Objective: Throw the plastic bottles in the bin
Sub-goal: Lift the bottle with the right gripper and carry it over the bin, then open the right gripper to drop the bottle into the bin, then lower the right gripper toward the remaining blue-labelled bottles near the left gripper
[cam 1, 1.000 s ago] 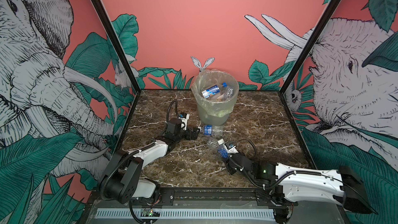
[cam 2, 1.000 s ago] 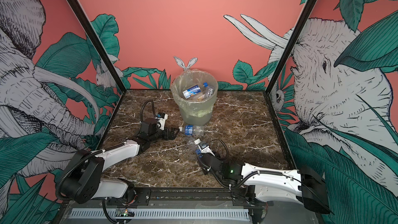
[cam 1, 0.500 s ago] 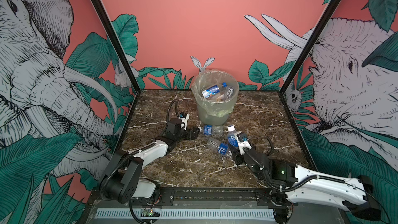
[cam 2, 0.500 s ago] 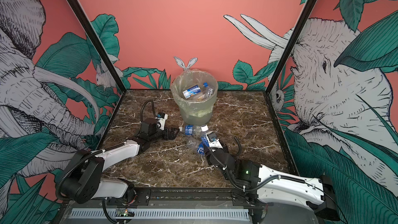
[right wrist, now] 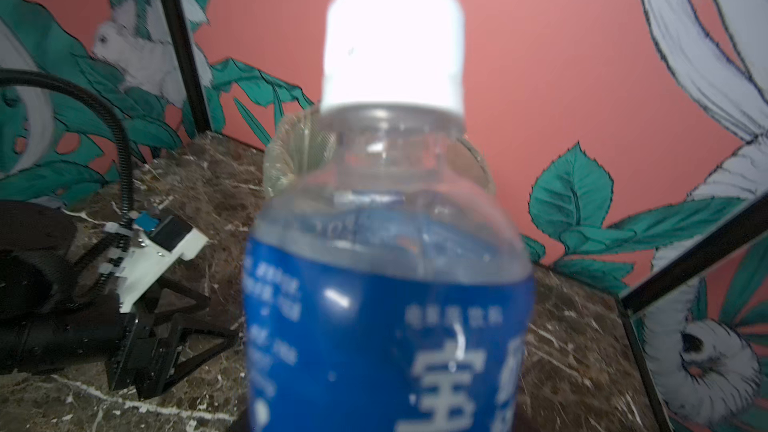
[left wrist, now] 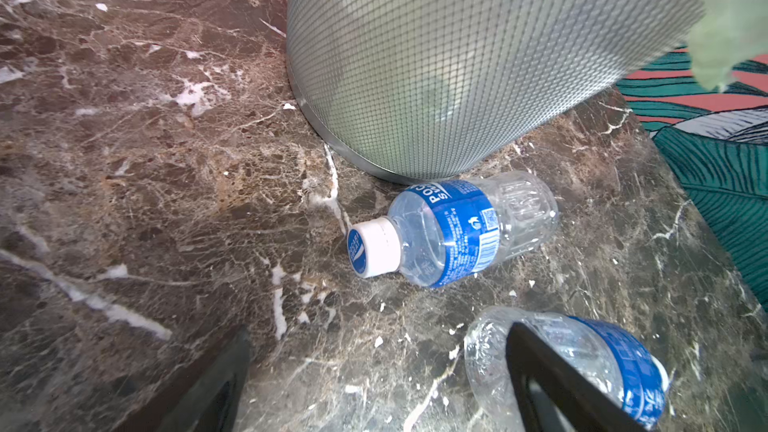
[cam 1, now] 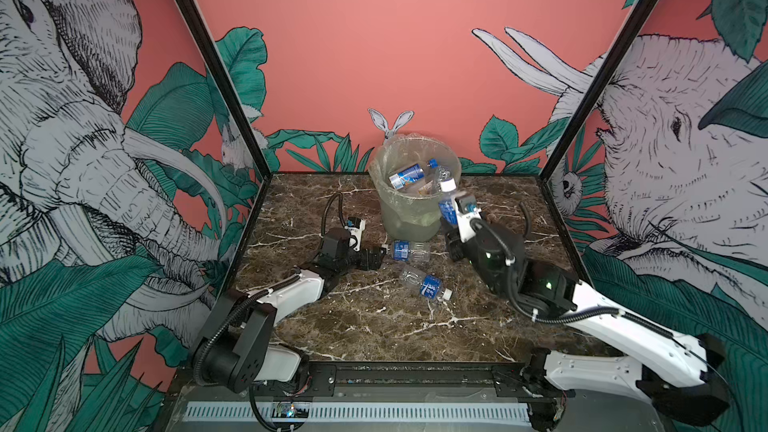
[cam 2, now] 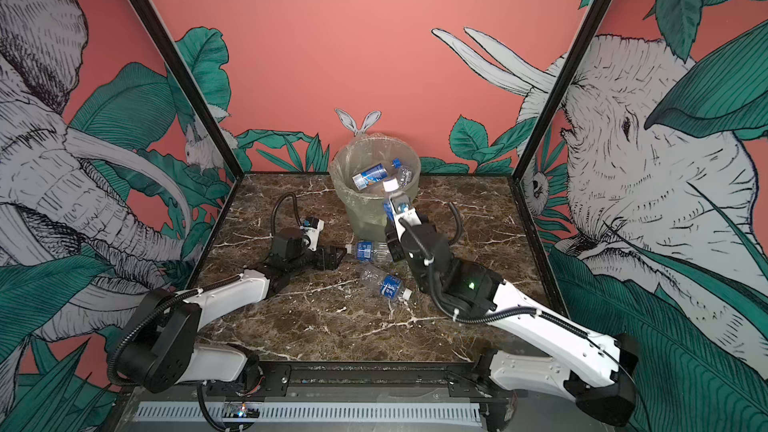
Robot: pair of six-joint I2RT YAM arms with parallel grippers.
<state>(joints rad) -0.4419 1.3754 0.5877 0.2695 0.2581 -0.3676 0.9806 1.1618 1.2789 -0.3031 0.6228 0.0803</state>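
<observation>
Marble table point(cam 1: 374, 326) is carrying everything. The bin point(cam 1: 405, 218) is standing at its 12 o'clock edge, against the back wall, with several bottles point(cam 1: 409, 174) lying inside.

Right arm is reaching in from 5 o'clock. The right gripper point(cam 1: 451, 211) is clamping fully onto the held bottle point(cam 1: 446, 203), taking it by the blue label. Long axis is running upright, white cap on top.

Key relation: in both top views the held bottle is sitting at about 4 o'clock of the bin's mouth, its cap overlapping the rim line. In the right wrist view the rim is showing behind the bottle's neck point(right wrist: 386, 151). So the bin is lying ahead of the gripper, toward 10 o'clock. The bottle is probably just short of the mouth rather than over it, though depth here is hard to read.

The left gripper point(cam 1: 376, 257) is resting low on the table with jaws spread wide, holding nothing. It is facing 3 o'clock.

Near bottle point(left wrist: 449, 230) is lying at the bin's foot, at 6 o'clock of it. Its axis is running 9–3 and its cap is pointing at the left gripper, the nearer arm.

Far bottle point(cam 1: 424, 282) is lying further toward 6 o'clock — cap toward 4.
</observation>
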